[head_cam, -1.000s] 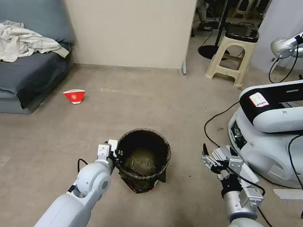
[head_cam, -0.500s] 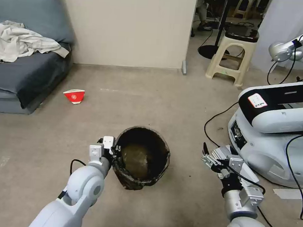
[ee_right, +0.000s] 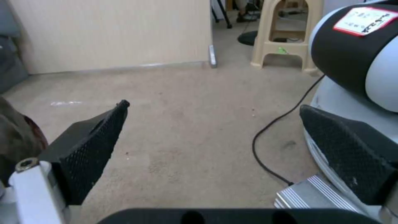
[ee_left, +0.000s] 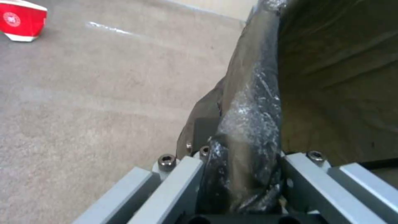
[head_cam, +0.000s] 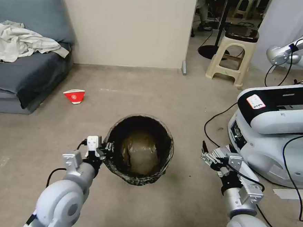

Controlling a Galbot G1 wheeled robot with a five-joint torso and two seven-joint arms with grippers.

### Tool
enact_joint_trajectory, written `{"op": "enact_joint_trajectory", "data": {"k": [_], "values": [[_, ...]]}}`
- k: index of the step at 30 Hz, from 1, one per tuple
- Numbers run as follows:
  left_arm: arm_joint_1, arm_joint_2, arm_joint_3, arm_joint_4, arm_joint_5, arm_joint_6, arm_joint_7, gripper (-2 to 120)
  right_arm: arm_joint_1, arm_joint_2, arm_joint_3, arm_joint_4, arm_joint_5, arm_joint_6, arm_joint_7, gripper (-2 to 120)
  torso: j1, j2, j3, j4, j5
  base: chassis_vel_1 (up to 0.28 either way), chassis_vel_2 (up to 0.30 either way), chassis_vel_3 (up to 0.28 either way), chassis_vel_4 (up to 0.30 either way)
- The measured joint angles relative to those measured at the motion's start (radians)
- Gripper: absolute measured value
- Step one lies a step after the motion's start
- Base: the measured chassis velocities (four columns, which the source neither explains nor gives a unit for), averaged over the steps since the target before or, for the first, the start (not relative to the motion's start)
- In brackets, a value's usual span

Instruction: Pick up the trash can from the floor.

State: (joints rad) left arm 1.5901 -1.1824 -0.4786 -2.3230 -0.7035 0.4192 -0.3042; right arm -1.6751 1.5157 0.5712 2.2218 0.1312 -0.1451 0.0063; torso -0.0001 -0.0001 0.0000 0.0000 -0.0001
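The trash can [head_cam: 140, 150], lined with a crinkled dark bag, hangs in front of me with its mouth tipped toward the head camera and its base hidden. My left gripper [head_cam: 104, 148] is shut on the left side of its rim. In the left wrist view the grey fingers [ee_left: 182, 177] pinch the bag-covered rim [ee_left: 248, 118] between them. The beige floor [head_cam: 159, 100] lies below. My right gripper [head_cam: 207, 155] hovers open to the can's right, apart from it; its black pads [ee_right: 91, 140] stand wide with nothing between them.
A red-and-white bowl [head_cam: 74, 96] sits on the floor at the left, near a grey sofa [head_cam: 19, 76] with a cloth on it. Another white robot [head_cam: 278, 129] and its black cable [head_cam: 215, 119] crowd the right. A beige stool [head_cam: 231, 53] stands behind.
The left gripper has risen and drawn back to the left with the can's rim in it. The can has come up toward the camera and tipped. The right arm has barely moved.
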Motion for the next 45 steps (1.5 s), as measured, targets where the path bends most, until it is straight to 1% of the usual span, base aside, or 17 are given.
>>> {"op": "enact_joint_trajectory", "data": {"k": [5,7,13,18,31,45], "values": [[0.034,-0.018,-0.013,-0.034,0.022,-0.004,0.003,1,0.002,0.000,0.000,0.003,0.004,0.004,0.000,100,0.000,0.000,0.000,0.0000,0.0001,0.000,0.000,0.000,0.000],[0.057,-0.027,-0.018,-0.054,0.050,-0.005,0.008,1,0.003,0.000,0.000,0.006,0.007,0.006,0.000,100,0.000,0.000,0.000,0.0000,0.0002,0.000,0.000,0.000,0.000],[0.081,-0.048,-0.019,-0.075,0.095,-0.007,0.012,1,-0.004,-0.002,0.003,0.018,0.015,0.011,-0.002,100,0.000,0.000,0.000,-0.0001,0.0000,0.000,0.000,0.000,0.000],[0.088,-0.057,-0.019,-0.078,0.116,-0.007,0.012,1,-0.007,-0.002,0.004,0.019,0.018,0.018,-0.003,100,0.000,0.000,0.000,-0.0001,0.0001,0.000,0.000,0.000,0.000],[0.076,-0.060,-0.017,-0.057,0.132,-0.016,0.012,1,-0.006,-0.002,0.010,0.026,0.023,0.020,-0.003,100,0.000,0.000,0.000,0.0000,0.0000,0.000,0.000,0.000,0.000],[0.083,-0.062,-0.017,-0.059,0.136,-0.017,0.012,1,-0.008,0.001,0.011,0.027,0.025,0.021,-0.003,100,0.000,0.000,0.000,0.0000,0.0000,0.000,0.000,0.000,0.000]]}}
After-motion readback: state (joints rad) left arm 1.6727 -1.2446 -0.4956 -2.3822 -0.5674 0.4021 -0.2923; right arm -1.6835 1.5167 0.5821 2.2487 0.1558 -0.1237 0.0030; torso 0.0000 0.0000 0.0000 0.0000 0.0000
